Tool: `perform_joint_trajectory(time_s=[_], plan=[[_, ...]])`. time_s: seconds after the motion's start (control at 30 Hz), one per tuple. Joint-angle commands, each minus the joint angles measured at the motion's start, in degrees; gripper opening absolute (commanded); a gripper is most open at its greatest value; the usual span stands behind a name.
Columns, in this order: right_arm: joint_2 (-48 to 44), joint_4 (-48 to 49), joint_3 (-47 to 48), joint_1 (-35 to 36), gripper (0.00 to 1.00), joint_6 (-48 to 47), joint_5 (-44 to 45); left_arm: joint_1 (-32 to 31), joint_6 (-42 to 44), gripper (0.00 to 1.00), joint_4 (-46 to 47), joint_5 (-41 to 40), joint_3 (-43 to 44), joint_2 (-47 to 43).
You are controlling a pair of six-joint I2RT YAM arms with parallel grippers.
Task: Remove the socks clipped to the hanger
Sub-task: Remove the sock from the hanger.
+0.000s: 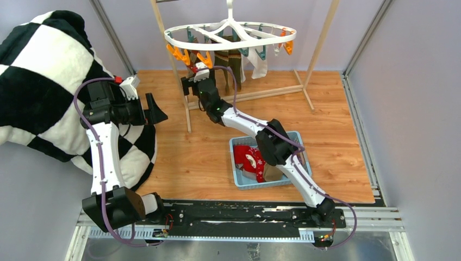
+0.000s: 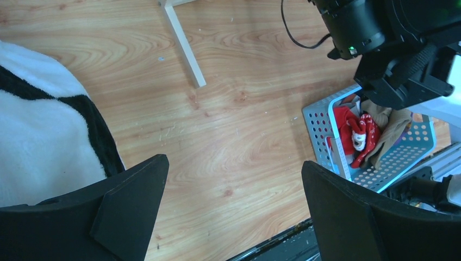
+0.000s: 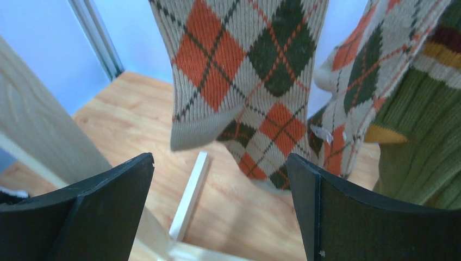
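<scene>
Mid-task: red sock (image 1: 251,159) lies in blue basket (image 1: 232,163), several socks (image 1: 235,62) hang clipped on the hanger (image 1: 231,30). Right gripper (image 3: 220,163) jaws spread, empty, just short of argyle sock (image 3: 244,60) at hanger's near-left rim. The sock's long axis is vertical, free end pointing at floor. Next: advance, bracket sock, clamp, tug down off clip. Left gripper (image 2: 234,168) spread, empty, over floor

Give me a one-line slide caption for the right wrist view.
Open right gripper faces an orange-and-green argyle sock hanging ahead, olive ribbed sock at right, nothing gripped.
</scene>
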Motion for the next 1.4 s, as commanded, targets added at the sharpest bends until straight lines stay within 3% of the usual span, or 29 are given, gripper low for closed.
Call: perform_joint_trajectory(time_s=[0.0,0.1,0.2,0.27,0.4,0.43,0.63,1.0,1.37], plan=[[5.14,7.46,8.04,0.14,0.97,-2.46,4.25,0.61,2.53,1.0,-0.66,0.87,-0.89,0.62],[8.91,8.12,13.68,-0.34,0.92,-2.46,3.55,0.62,2.96,1.0,-0.66,0.96,-0.7,0.97],[12.93,6.9,21.03,-0.95,0.78,-3.92,3.49,0.6,2.94,1.0,-0.66,0.96,-0.47,1.3],[13.44,6.94,22.37,-1.5,0.59,-3.11,3.02,0.62,2.84,1.0,-0.66,1.09,-0.52,1.41],[9.61,9.1,17.22,-2.32,0.05,0.27,0.16,0.58,2.36,1.0,-0.66,1.31,-0.53,1.51],[8.18,9.8,15.17,-2.33,0.01,0.54,-0.7,0.6,2.19,1.0,-0.66,1.33,-0.5,1.55],[-2.76,14.96,0.66,-2.11,0.0,3.57,-5.72,0.61,1.43,1.0,-0.82,0.81,-0.91,-0.52],[-29.64,24.6,-34.96,2.31,0.0,10.37,-15.92,0.62,3.16,1.0,-7.58,-0.99,2.31,-7.34],[-52.03,22.92,-57.82,12.34,0.0,13.17,-22.24,0.61,4.5,1.0,-14.24,-2.94,6.1,-16.23]])
